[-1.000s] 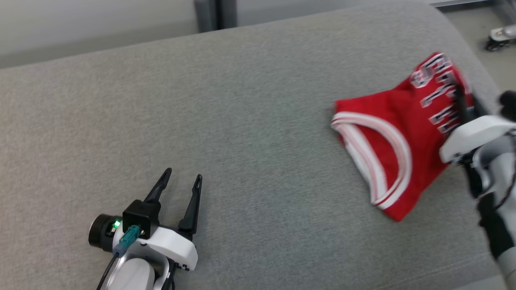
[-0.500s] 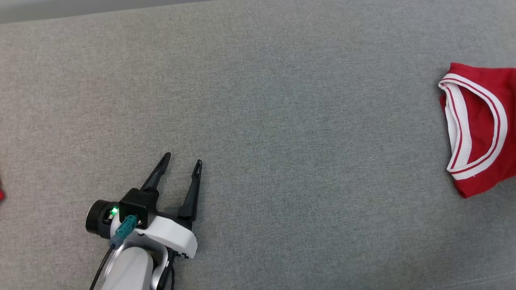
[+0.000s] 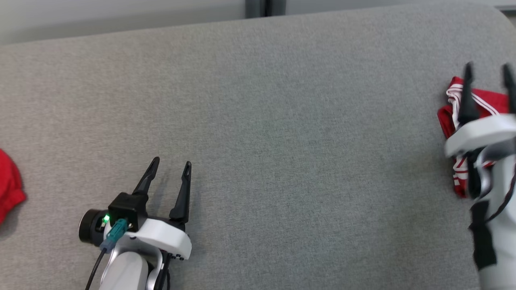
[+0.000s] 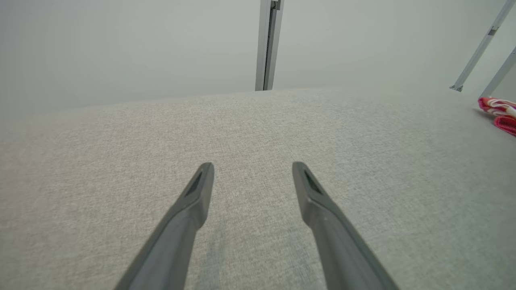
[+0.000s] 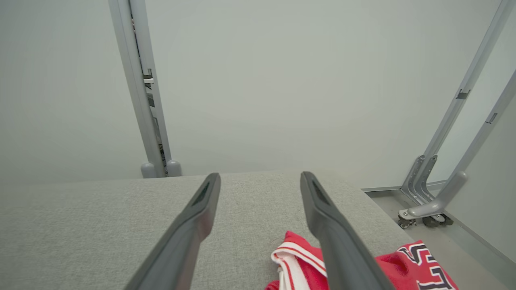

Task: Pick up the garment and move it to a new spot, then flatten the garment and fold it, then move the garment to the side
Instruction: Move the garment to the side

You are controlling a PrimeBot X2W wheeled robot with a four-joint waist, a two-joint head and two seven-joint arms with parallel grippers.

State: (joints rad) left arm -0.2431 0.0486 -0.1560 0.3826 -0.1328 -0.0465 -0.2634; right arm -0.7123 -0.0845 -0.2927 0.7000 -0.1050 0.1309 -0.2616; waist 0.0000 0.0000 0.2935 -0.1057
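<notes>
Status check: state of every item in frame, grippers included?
left gripper: open, empty, over the grey surface.
right gripper: open, empty, above the jersey.
jersey: bunched on the grey surface near its right end, not held.
red cloth: lying at the left, cut off by the frame.

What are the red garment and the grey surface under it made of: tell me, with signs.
Garment: probably thin synthetic jersey knit, smooth; it crumples softly, with white-and-red striped trim and applied lettering. Surface: seemingly matt woven upholstery cloth; fine flecked grey weave, rounded edge.
</notes>
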